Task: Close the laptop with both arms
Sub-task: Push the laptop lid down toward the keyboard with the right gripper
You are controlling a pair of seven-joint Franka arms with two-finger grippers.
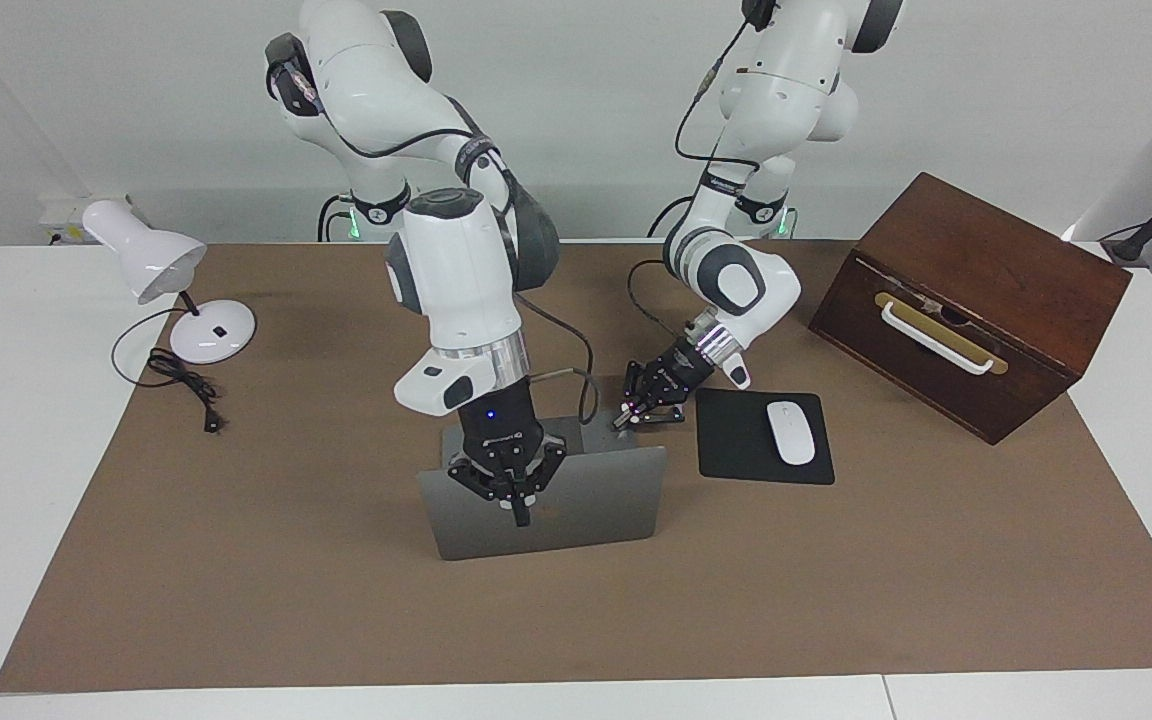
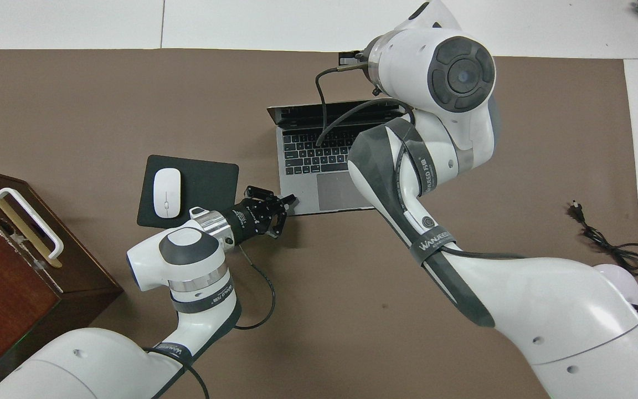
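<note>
The laptop [image 1: 576,505] sits open near the middle of the brown mat [image 1: 236,580], its lid raised and leaning slightly back, away from the robots and the keyboard, the dark logo on the lid's back facing away from them; in the overhead view the keyboard and trackpad of the laptop [image 2: 310,158] show beneath the lid's edge. The right gripper [image 1: 519,515] points downward beyond the lid, its fingertips clenched together with nothing between them; whether the tips actually press the lid or hang off it cannot be told. The left gripper [image 1: 624,416] lies low at the corner of the laptop's base nearest the robots and toward the left arm's end of the table, its fingertips likewise pinched shut on nothing; in the overhead view the left gripper [image 2: 290,199] has its tips resting at that corner of the palm rest. Just beside the laptop, toward the left arm's end, lies a black mouse pad [image 1: 736,450] with a white mouse [image 1: 790,432] on it; a wooden box [image 1: 976,300] with a white handle stands farther toward that end; a white desk lamp [image 1: 161,270] stands at the right arm's end, its black cord [image 1: 181,385] coiled on the mat.
</note>
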